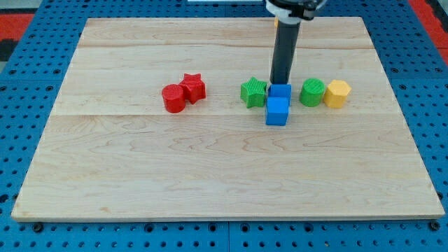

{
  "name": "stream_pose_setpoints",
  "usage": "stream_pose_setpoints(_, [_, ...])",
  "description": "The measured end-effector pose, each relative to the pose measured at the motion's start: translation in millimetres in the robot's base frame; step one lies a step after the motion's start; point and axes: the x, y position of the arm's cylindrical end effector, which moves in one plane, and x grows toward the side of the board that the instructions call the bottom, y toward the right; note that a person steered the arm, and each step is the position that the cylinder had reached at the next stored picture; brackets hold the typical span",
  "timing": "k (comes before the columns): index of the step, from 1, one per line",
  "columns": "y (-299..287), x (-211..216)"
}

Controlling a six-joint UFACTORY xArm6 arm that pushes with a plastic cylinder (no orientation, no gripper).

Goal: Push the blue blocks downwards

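The wooden board [224, 182] lies on a blue pegboard surface [28, 105]. All the blocks stand in one loose row a little above the board's middle.

Starting at the view's left, the red cylinder [173, 98] touches the red star block [193, 87], which sits at about 2 o'clock from it. From these two to the board's left edge there is wide free wood.

After a gap comes the green star block [253, 92]. Just beside it, at its 3 o'clock, stand the two blue blocks: the upper blue cube [281, 91] and the lower blue cube [277, 111], which touch each other, the lower one at 6 o'clock from the upper one and slightly to the left.

The dark rod [283, 52] comes down from the view's top, and my tip [280, 82] is at 12 o'clock of the upper blue cube, at its top edge; it seems to touch the cube, but I cannot tell this for sure. The rod has no fingers and holds nothing.

At 3 o'clock from the blue cubes, close but apart, stands the green cylinder [313, 92], and it touches the yellow hexagonal block [337, 93]. To the right edge some free wood remains.

At 6 o'clock of the blue cubes the board is open down to its bottom edge.
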Motion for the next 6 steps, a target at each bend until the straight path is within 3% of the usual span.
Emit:
stream_pose_setpoints(3, [-18.3, 72.6])
stream_pose_setpoints(6, [18.4, 78.2])
